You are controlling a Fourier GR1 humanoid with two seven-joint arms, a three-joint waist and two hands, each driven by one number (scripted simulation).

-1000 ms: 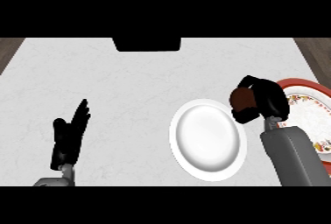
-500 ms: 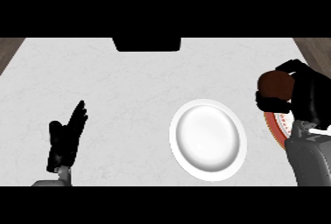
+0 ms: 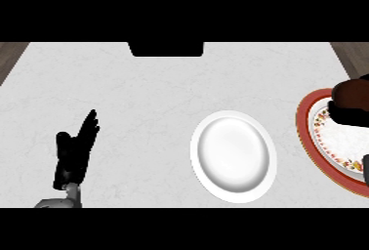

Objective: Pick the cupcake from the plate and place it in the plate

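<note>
Right hand (image 3: 352,113), black, curls around the brown cupcake (image 3: 351,93) over the red-rimmed patterned plate (image 3: 308,128) at far right; left hand (image 3: 73,154) rests open, near left.

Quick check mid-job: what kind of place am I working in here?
Likely a kitchen counter: a pale marbled counter top, a plain white plate, and a red-rimmed patterned plate at the right edge.

Two plates (one white plate (image 3: 234,156), one red-rimmed plate (image 3: 311,128)), one cupcake (image 3: 352,93), two hands.
</note>
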